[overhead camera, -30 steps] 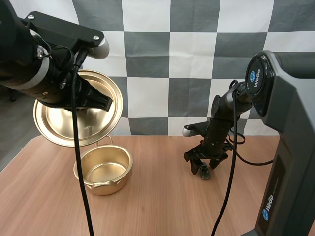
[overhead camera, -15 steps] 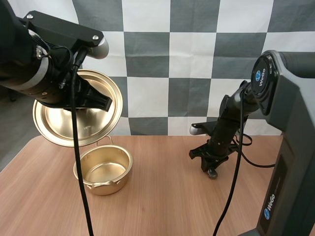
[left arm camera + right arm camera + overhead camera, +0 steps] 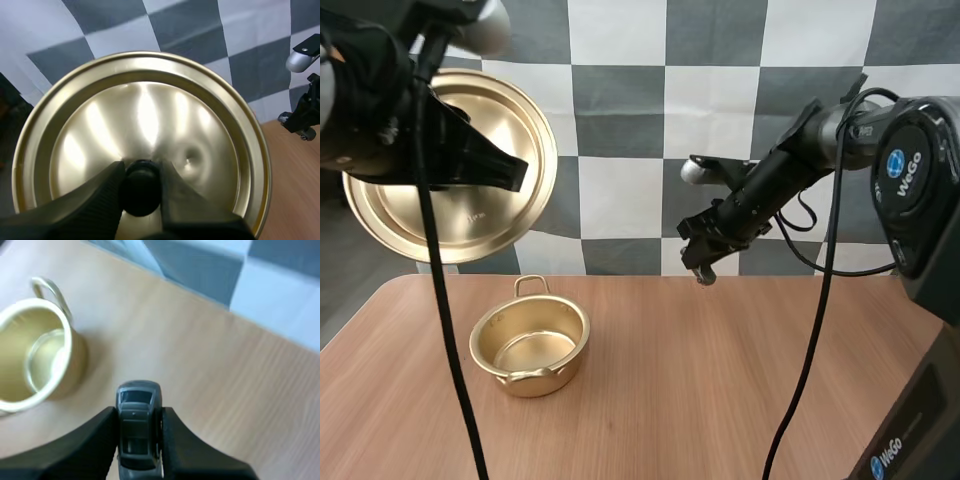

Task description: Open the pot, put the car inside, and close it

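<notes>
**Pot** (image 3: 542, 377): gold, open and empty. Upright on the table (image 3: 720, 400), left of centre, loop handle on its far side.

**Lid** (image 3: 150, 115): off the pot, held tilted high above the table's far left.

**Left gripper** (image 3: 141, 192): fingers clamped on the lid's black knob (image 3: 141, 180).

**Right gripper** (image 3: 701, 262): raised over the table, right of the pot and well apart from it. Fingers pinch the dark toy car (image 3: 138, 415) by its flanks.

**Step in hand (judged):** opening done; car in transit to the pot; closing not yet begun.

**Next move calls for:** travel leftward and nearer until over the pot's mouth, then a descent within the rim and a low release.

**Edges and room:** bare tabletop between car and pot. Mouth wide against the car, so only the rim and loop handle to clear. Lid high and left, probably outside the path.
</notes>
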You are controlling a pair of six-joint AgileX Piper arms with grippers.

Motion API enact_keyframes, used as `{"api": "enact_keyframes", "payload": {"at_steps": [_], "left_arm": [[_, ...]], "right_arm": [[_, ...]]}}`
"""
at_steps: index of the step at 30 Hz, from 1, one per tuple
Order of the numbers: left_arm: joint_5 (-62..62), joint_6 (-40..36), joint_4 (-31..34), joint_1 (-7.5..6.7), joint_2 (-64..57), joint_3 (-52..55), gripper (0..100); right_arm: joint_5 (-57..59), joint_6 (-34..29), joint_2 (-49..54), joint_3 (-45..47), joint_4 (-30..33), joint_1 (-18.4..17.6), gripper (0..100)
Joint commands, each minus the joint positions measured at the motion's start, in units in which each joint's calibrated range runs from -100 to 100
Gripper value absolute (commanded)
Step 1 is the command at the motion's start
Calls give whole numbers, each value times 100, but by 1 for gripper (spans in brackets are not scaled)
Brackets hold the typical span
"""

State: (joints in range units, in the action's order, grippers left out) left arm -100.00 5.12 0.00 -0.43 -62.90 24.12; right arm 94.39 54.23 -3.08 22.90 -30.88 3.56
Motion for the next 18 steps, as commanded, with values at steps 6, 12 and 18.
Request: {"api": "enact_keyframes", "payload": {"at_steps": [6, 12, 18], "left_arm": [[0, -7, 175, 0, -1083, -1143, 0], [0, -17, 758, 0, -1682, -1210, 0], [0, -142, 1147, 0, -1812, -1210, 0]], "right_arm": [[561, 336, 1131, -641, -460, -323, 0], [561, 336, 1013, -641, -249, -1233, 0], [561, 336, 545, -641, -275, -1981, 0]]}}
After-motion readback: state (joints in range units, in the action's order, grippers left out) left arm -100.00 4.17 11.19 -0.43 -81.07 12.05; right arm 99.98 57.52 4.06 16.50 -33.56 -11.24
